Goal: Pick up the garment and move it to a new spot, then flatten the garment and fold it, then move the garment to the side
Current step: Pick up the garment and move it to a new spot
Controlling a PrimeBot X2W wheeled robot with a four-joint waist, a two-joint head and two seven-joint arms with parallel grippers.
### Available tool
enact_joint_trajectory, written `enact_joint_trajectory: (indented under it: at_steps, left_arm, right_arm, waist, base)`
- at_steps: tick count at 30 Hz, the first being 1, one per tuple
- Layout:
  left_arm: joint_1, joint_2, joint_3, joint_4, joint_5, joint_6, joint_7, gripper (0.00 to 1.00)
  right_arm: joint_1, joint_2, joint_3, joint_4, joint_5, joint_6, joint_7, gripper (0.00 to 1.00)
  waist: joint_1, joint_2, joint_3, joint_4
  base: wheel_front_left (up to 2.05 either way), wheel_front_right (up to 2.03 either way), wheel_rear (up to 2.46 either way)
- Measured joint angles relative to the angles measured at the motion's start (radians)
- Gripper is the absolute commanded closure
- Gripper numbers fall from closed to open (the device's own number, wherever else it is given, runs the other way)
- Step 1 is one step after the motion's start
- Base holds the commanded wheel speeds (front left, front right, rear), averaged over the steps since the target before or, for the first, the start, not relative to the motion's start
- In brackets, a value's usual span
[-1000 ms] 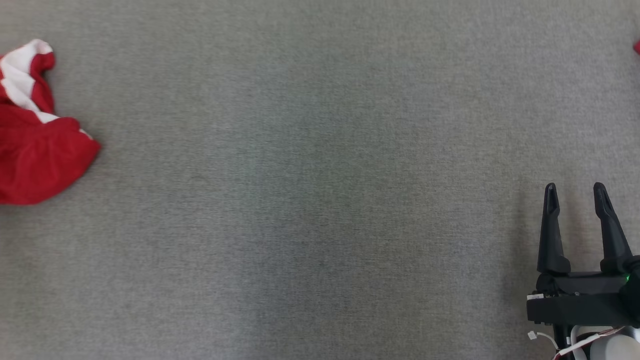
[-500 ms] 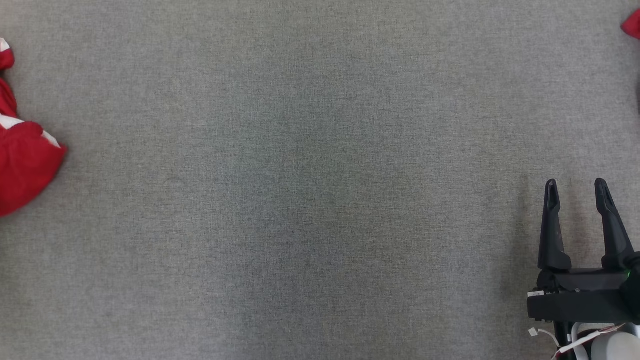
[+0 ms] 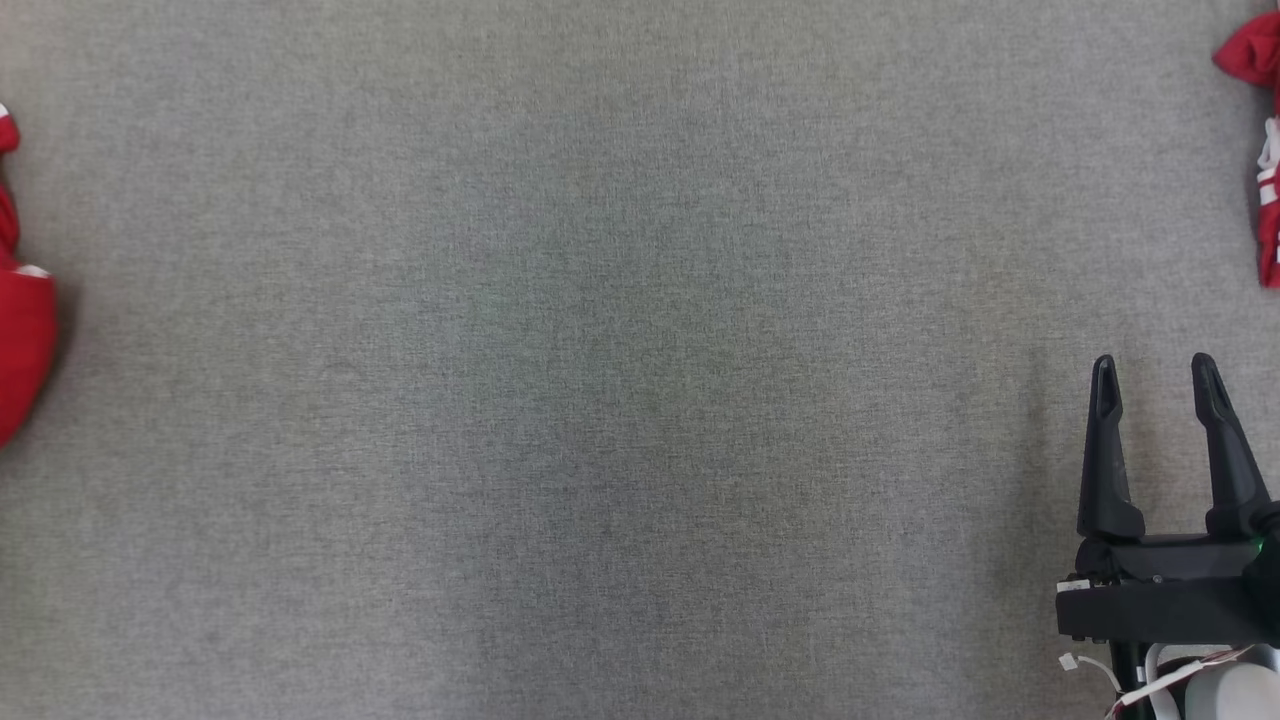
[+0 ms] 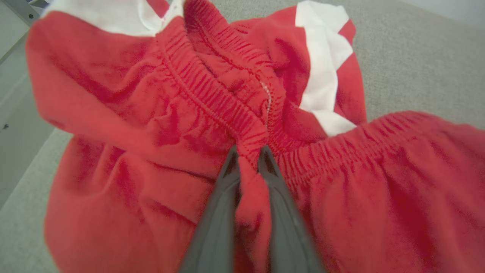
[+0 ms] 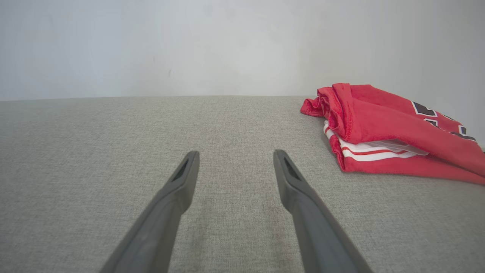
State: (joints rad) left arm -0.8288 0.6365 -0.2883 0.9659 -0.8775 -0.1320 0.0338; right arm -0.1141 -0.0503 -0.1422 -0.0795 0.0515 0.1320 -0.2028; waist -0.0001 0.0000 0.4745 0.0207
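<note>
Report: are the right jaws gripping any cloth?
No, the right jaws stand open and empty, the red jersey lying apart on the grey surface.

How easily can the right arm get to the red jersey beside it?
Probably yes: the red jersey lies just ahead and to one side on the grey fabric surface, nothing between, and the jaws stand open.

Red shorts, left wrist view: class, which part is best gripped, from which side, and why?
The waistband, from the near side, where the left gripper pinches it: its gathered elastic stands up as a thick ridge the fingers can straddle.
</note>
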Motion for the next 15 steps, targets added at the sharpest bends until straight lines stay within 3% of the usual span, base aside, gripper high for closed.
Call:
enact_joint_trajectory:
  at_steps: [8, 15]
  left_arm:
    - [-0.058, 0.034, -0.040, 0.001, 0.029, 0.000, -0.162, 1.00]
    - [-0.137, 0.062, -0.081, -0.053, 0.073, 0.000, -0.234, 1.00]
  right_arm:
    - [0.000, 0.000, 0.009, 0.045, 0.022, 0.000, -0.017, 0.00]
    - [0.001, 0.000, 0.018, 0.105, 0.055, 0.000, -0.037, 0.00]
  waist:
    - [0.0000, 0.0000, -0.051, 0.009]
    - [-0.0001, -0.0001, -0.120, 0.013]
  base:
    - [0.00, 0.00, 0.00]
    - [0.00, 0.00, 0.00]
